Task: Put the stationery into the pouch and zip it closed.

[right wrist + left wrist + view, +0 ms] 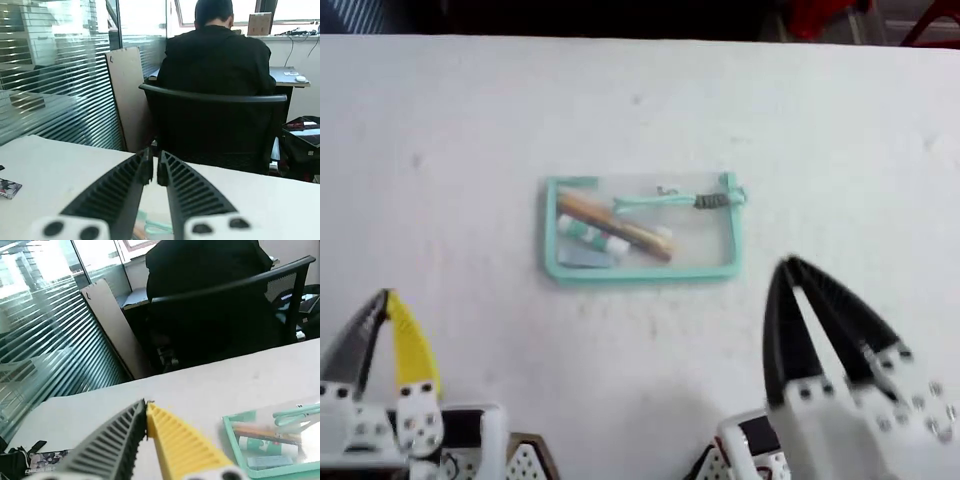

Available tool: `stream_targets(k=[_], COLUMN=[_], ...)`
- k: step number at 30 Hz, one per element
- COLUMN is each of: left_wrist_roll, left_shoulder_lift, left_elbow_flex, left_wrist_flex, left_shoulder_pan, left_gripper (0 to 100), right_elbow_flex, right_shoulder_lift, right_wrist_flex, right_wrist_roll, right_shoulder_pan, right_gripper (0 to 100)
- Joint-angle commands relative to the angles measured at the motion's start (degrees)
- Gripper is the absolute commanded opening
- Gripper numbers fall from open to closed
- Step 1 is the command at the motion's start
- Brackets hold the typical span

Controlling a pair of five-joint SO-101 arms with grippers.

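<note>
A clear pouch (640, 228) with a mint-green border lies flat in the middle of the table. Inside it are a wooden pencil (610, 222), a white and green tube (590, 236) and a pale blue eraser (584, 258). A mint loop and dark zip pull (712, 200) sit at its top right corner. My left gripper (386, 296), grey and yellow, is shut near the front left edge, well short of the pouch (272, 440). My right gripper (788, 265), black, is shut just off the pouch's front right corner, holding nothing.
The white table (470, 150) stretches wide around the pouch. Beyond its far edge stand a black office chair (215, 125) and glass partitions with blinds (45, 330).
</note>
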Motion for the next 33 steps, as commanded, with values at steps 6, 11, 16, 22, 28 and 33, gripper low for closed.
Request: stream_targets(k=[6, 11, 16, 22, 28, 33], left_wrist_roll=[-5.1, -6.0, -4.3, -0.7, -0.8, -0.8], left_shoulder_lift=[-10.7, -10.0, -10.0, -10.0, -10.0, -10.0], left_elbow_flex=[12.7, 18.9, 25.1, 34.2, 44.8, 53.4], left_wrist_flex=[-5.2, -9.1, -13.8, -17.7, -24.0, -27.6], left_shoulder_pan=[-0.1, -0.1, 0.0, 0.0, 0.0, 0.1], left_gripper=[3, 2, 2, 2, 3, 3], right_elbow_flex=[8.8, 15.4, 17.9, 25.0, 37.9, 51.1], right_shoulder_lift=[-11.2, -23.3, -22.5, -22.7, -22.7, -22.7], right_wrist_flex=[4.4, 3.6, 3.0, -1.5, -14.8, -23.4], right_wrist_roll=[0.6, 4.6, 5.9, 6.3, 6.3, 6.3], right_shoulder_pan=[-0.2, 7.7, 9.6, 9.7, 10.1, 10.2], right_gripper=[1.7, 1.7, 1.6, 1.8, 1.8, 1.8])
